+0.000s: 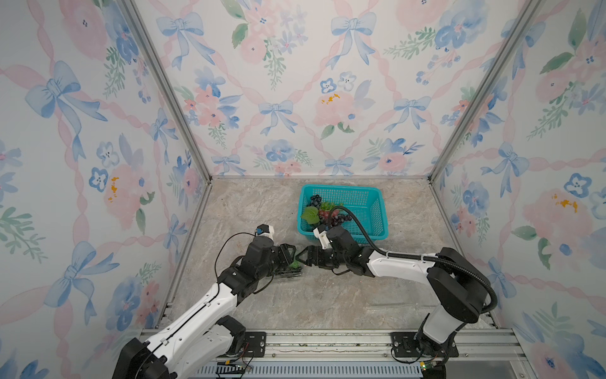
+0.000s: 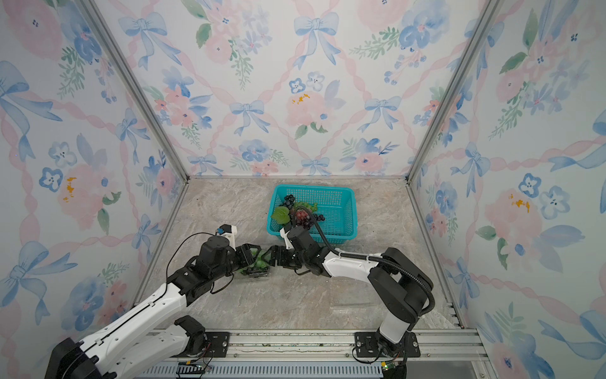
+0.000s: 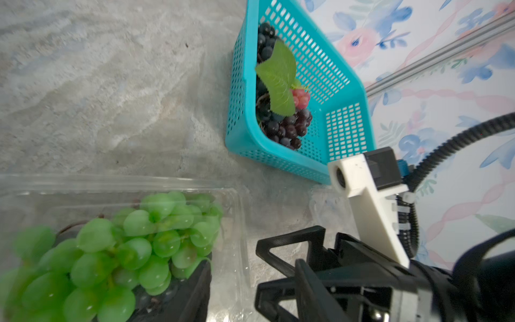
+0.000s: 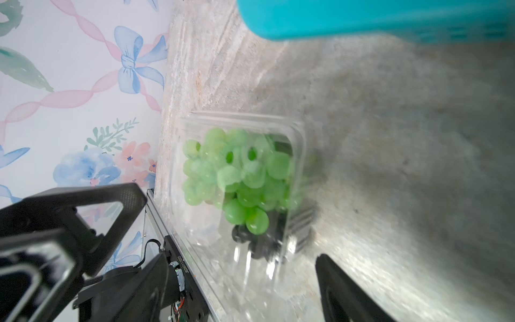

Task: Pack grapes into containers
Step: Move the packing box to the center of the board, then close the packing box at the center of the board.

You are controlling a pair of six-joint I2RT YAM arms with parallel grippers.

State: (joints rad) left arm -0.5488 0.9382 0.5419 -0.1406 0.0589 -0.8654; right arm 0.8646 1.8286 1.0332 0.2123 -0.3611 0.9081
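1. Bunch of green grapes: inside the clear box, right at the left fingers; its long axis runs out ahead of those fingers, along the box; a brown stem shows at its edge; a dark mass lies under it in the right wrist view, too blurred to tell whether it is berries or a finger.
2. Clear box: flat on the table, between the two sets of fingertips.
3. Left gripper: over the box; one finger touches the bunch; the other is in plain view, clear of the berries; yet to grasp or released, I cannot tell.
4. Right gripper: fingers spread wide, nothing between them; tips face the left fingers, just short of the box.
5. Teal basket: beside the right gripper's wrist, behind its fingertips; holds dark bunches, a red bunch and a green leaf, all at the end nearer the fingers.
6. Black cable: arches over the basket in both top views; covers part of the fruit.
7. Second clear box: faint; on the table under the right arm, well behind its fingers.
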